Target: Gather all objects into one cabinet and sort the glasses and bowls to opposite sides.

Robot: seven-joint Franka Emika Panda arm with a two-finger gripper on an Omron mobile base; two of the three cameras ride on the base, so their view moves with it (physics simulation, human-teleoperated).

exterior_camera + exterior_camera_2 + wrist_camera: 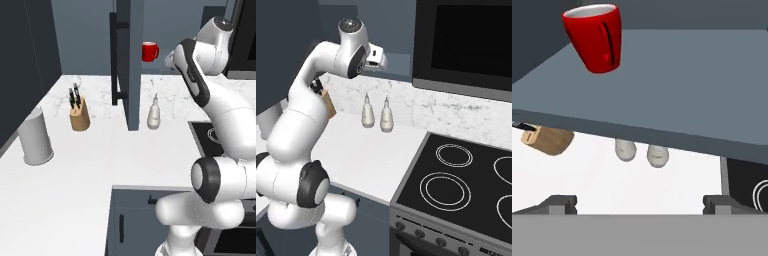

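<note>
Looking along your hand (pixel 640 202), its fingers are spread wide and empty; the red mug (pixel 595 36) sits on the cabinet shelf (pixel 677 85), whose edge hides part of two white bottles (pixel 641 152) below.

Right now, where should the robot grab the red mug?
Probably across the red mug's round body, coming straight in from the open front of the cabinet shelf. It stands upright, handle facing the open hand, so the bare sides suit the fingers.
</note>
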